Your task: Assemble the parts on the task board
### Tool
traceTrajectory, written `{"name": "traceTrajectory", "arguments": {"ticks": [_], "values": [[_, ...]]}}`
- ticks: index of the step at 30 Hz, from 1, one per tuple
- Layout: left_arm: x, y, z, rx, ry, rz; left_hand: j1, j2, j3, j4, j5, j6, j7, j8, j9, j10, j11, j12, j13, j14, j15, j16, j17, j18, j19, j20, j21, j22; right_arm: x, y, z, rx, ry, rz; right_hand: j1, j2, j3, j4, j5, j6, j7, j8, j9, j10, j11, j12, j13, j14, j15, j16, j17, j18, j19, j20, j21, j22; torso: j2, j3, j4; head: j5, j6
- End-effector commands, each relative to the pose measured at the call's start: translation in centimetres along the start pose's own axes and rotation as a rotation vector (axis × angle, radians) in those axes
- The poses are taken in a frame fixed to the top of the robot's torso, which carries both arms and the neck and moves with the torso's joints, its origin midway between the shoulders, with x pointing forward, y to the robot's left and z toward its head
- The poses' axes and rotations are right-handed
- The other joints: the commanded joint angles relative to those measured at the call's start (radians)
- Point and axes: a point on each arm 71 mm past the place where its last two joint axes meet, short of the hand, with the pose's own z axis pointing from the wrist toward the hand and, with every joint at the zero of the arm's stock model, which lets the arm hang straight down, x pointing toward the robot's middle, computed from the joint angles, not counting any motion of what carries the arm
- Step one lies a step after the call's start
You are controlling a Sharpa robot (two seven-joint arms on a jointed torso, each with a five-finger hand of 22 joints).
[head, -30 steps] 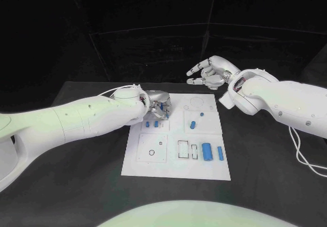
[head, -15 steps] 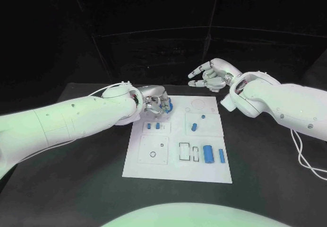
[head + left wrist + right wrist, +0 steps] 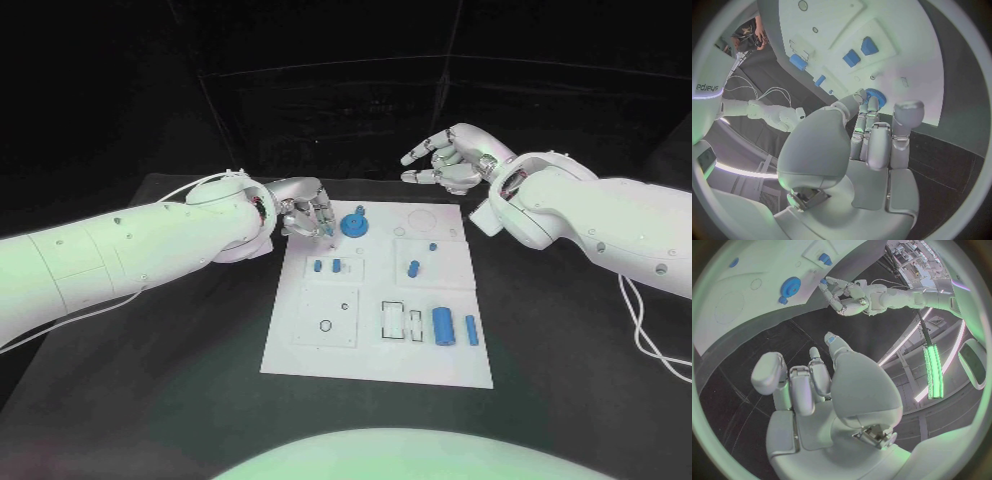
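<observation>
The white task board (image 3: 378, 355) lies mid-table. A blue gear (image 3: 356, 222) sits on its far left part, also seen as the gear (image 3: 875, 97) and the gear (image 3: 789, 287). My left hand (image 3: 306, 216) hovers just left of the gear, holding nothing, fingers curled down with their tips (image 3: 861, 95) at the gear's edge. Two small blue pieces (image 3: 326, 265) lie below it. One blue piece (image 3: 413, 267) lies mid-board, and a thick blue cylinder (image 3: 441, 325) lies beside a thin one (image 3: 469, 328). My right hand (image 3: 454, 158) hangs empty beyond the board's far edge, fingers loosely spread.
Empty outlined slots (image 3: 394, 317) and a round recess (image 3: 420, 216) mark the board. Black table (image 3: 173, 360) surrounds it on all sides. My left forearm (image 3: 130, 255) crosses the table's left side; the right arm (image 3: 606, 225) reaches over the right side.
My left hand has drawn back to the left off the blue gear, which now lies uncovered on the board. The right hand has barely moved.
</observation>
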Motion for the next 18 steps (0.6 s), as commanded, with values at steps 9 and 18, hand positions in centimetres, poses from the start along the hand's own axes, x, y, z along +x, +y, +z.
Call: {"name": "traceTrajectory", "arguments": {"ticks": [9,18], "values": [[1.2,0.5,0.4,-0.036,0.068,-0.013,0.000,-0.006,0.007,0.001,0.001,0.004,0.007,-0.004,0.001,0.008,0.001,-0.006,0.001,0.017,-0.002,0.002,-0.006,-0.009,0.001,0.001,0.004,0.000,0.0,0.2,0.1,-0.008,-0.004,-0.001,0.000,0.013,0.001,0.008,0.006,-0.001,0.001,0.004,-0.001,-0.004,-0.004,-0.001,0.000,0.068,-0.006,-0.005,0.078,0.011,-0.005,-0.002,-0.004,-0.002,0.000,0.0004,-0.0027,0.000,-0.005],[1.7,0.6,0.8,-0.042,0.069,-0.004,-0.001,-0.007,0.008,0.001,0.001,0.003,0.007,-0.005,0.000,0.008,0.001,-0.008,0.001,0.016,-0.002,0.001,-0.007,-0.009,0.001,0.001,0.004,0.001,0.0,0.2,0.1,-0.008,-0.005,-0.001,0.000,0.013,0.001,0.008,0.006,-0.001,0.001,0.004,-0.001,-0.004,-0.004,-0.001,0.000,0.068,-0.006,-0.005,0.078,0.011,-0.005,-0.002,-0.004,-0.002,0.000,0.0012,-0.0024,-0.002,-0.006]]}}
